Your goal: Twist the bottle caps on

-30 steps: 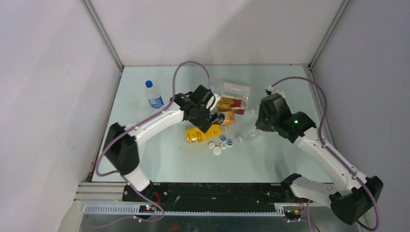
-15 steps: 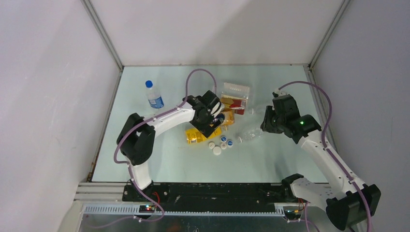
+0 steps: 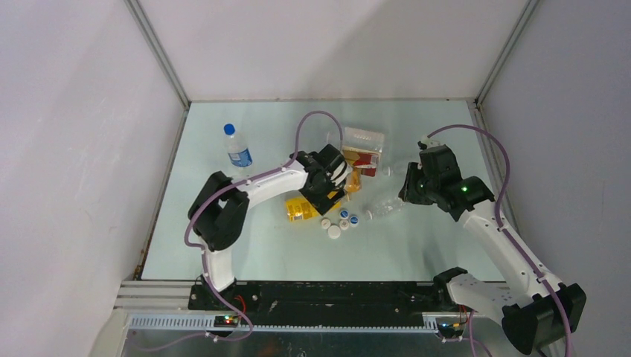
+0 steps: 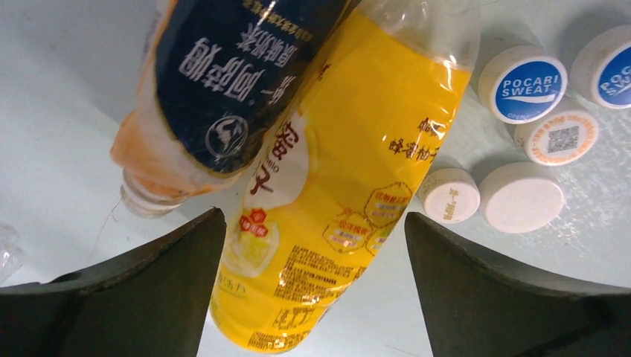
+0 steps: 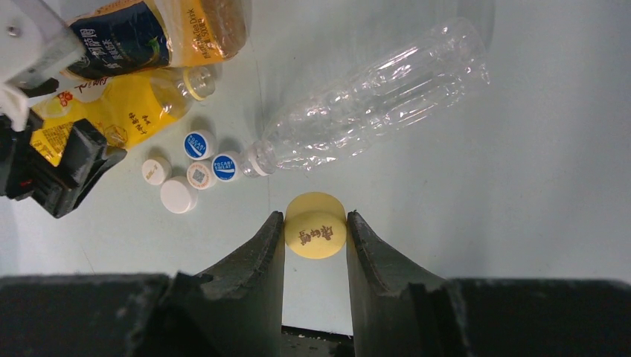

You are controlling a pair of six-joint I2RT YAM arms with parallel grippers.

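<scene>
- Right wrist view: the right gripper (image 5: 315, 223) was clamped on a yellow cap (image 5: 315, 234), pinched at its rim and held above the table (image 5: 521, 223), top face toward the lens.
- Left wrist view: the left gripper (image 4: 312, 223) was spread wide, with the yellow bottle (image 4: 338, 171) lying on its side between the fingers and nothing gripped.
- My reading: the left was set to pin that bottle so the right could bring its cap (colours match, so I took them for a pair).
- In the way: the orange bottle (image 4: 223, 82) with the dark-blue label lay against the yellow one's upper part, its open neck just beside the left finger. Closing might have caught both.
- Loose caps (image 4: 522, 83), blue and white, sat clustered just beside the yellow bottle.
- A clear bottle (image 5: 372, 97) lay uncapped, neck toward that cluster.
- Top view: one blue-capped bottle (image 3: 237, 147) stood upright, well apart, looking done.
</scene>
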